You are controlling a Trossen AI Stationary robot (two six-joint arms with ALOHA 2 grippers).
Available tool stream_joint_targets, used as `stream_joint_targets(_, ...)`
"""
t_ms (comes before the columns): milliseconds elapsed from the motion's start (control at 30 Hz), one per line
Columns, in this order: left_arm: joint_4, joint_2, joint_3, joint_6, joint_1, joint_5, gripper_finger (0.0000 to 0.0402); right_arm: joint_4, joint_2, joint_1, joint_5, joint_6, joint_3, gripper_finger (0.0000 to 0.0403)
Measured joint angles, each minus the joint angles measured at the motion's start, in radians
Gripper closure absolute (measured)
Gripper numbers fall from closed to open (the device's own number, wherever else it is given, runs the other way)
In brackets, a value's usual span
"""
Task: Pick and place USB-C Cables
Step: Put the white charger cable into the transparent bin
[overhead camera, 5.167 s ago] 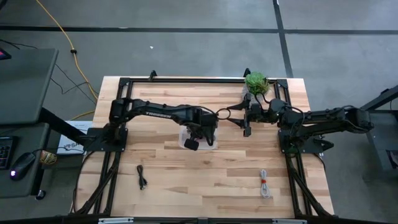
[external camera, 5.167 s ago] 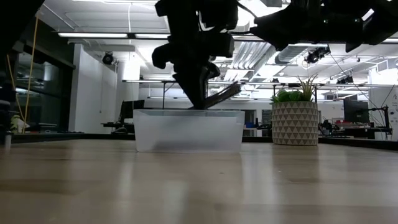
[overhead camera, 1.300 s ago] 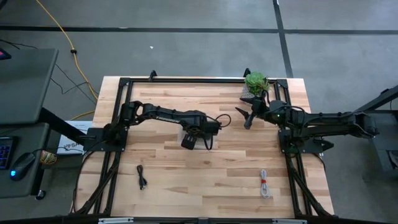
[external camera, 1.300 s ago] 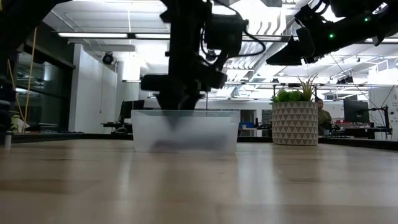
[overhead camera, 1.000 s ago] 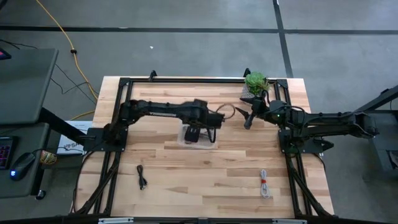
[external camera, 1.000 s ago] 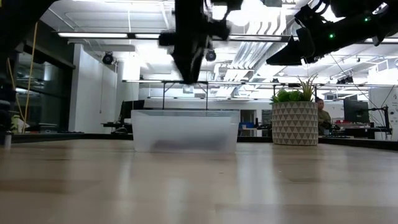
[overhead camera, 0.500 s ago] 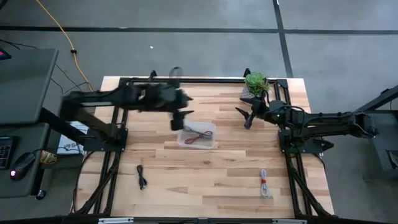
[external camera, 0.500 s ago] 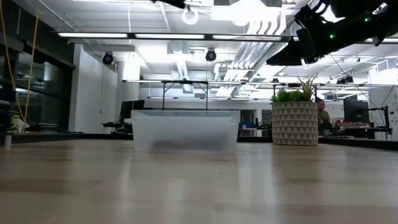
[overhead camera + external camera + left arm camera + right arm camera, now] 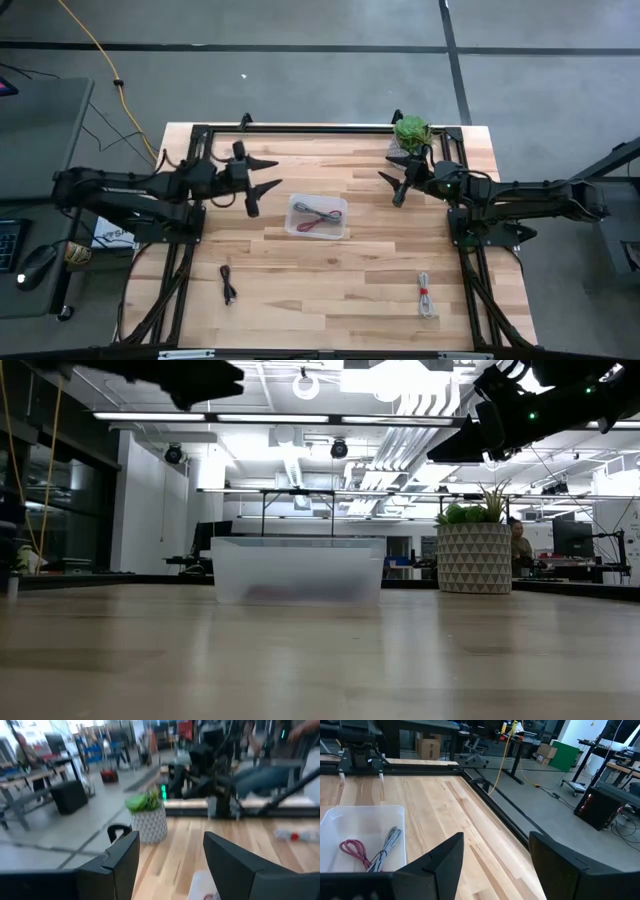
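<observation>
We hold the left gripper (image 9: 262,185), jaws spread and empty, nearer the black cable (image 9: 228,285), which lies lengthwise toward the table's (image 9: 360,290) front-left corner

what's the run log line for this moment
left gripper: open, beside bin | right gripper: open, waiting | bin: red cable, grey cable | table: black cable, white cable

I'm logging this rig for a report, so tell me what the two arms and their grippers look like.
Both arms are dark, slim and jointed. The left gripper and right gripper each end in two black, wedge-shaped fingers. Thin black cables loop along the links, and a small green light glows on the right arm.
</observation>
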Motion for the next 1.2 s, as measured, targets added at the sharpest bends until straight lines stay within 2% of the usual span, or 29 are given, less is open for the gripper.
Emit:
stream_joint_targets(167,0.243,-0.038,-0.175,-0.023,0.0,0.003,0.0202,0.0,0.0,0.0,0.0,0.0,0.0,0.0187)
stream_joint_targets(300,0.37,-0.038,-0.243,-0.027,0.0,0.005,0.0202,0.0,0.0,0.0,0.0,0.0,0.0,0.0187)
stream_joint_targets(1200,0.388,-0.038,-0.244,-0.041,0.0,0.008,0.0202,0.001,0.0,0.0,-0.039,0.027,0.0,0.0187)
